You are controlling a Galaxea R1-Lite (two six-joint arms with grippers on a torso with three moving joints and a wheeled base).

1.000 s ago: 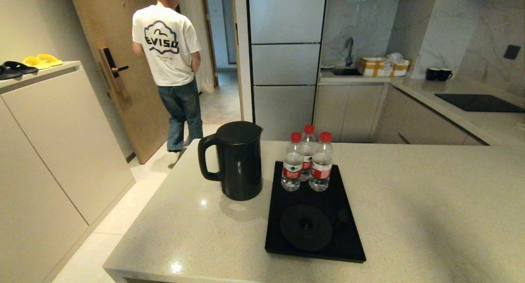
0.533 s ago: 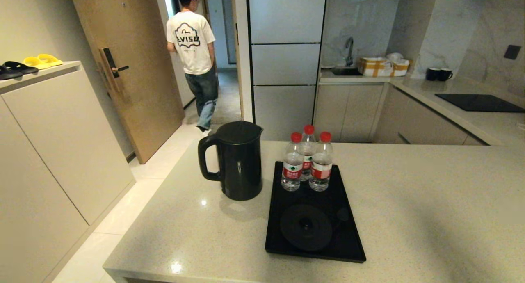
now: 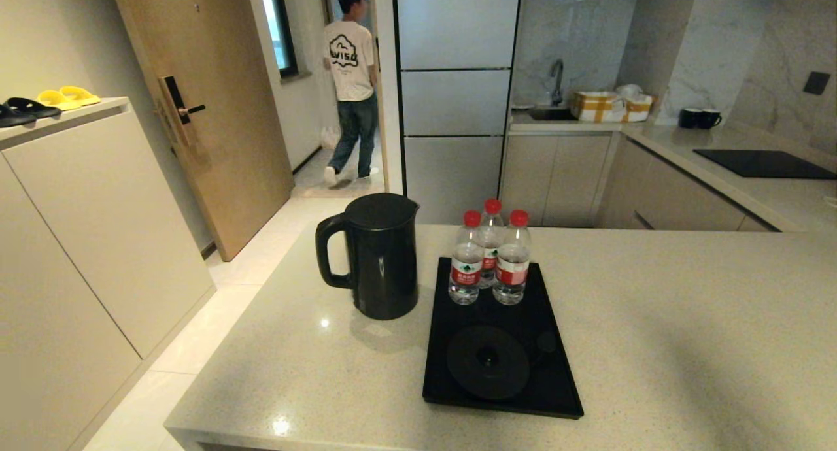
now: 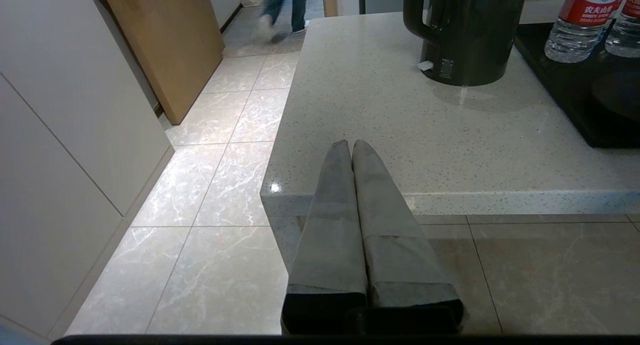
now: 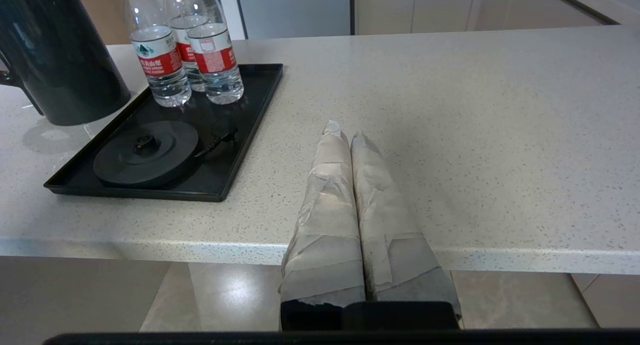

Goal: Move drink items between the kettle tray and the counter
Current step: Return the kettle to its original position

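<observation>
Only the person (image 3: 352, 91) in the white shirt has moved since the earlier frames, walking off from the near hallway into the far doorway; on my worktop nothing has shifted.

Nearest me, both grippers are held about level, fingertips above the counter's (image 3: 654, 346) near edge. My left gripper (image 4: 352, 147) has its fingers pressed together on nothing, and my right gripper (image 5: 342, 132) is likewise closed and empty.

Further in, the kettle tray (image 3: 556, 399) lies on the counter with its round base disc (image 3: 488, 361) bare at the near end. Three water bottles (image 3: 489, 258) stand huddled at the tray's far end. The kettle (image 3: 382, 255) stands upright on the counter just left of the tray, handle turned left, away from it.

My worry is the lift: the kettle is tall and glossy, so a poor grip on the loop handle could let it swing or slip. Carried too far, its body could topple the bottles, which stand close behind the disc. Set down off-centre, it would sit crooked on the disc.

Beyond, I see sandals (image 3: 46, 101) on the left cabinet, and a cooktop (image 3: 762, 163) and mugs (image 3: 698, 117) at far right.
</observation>
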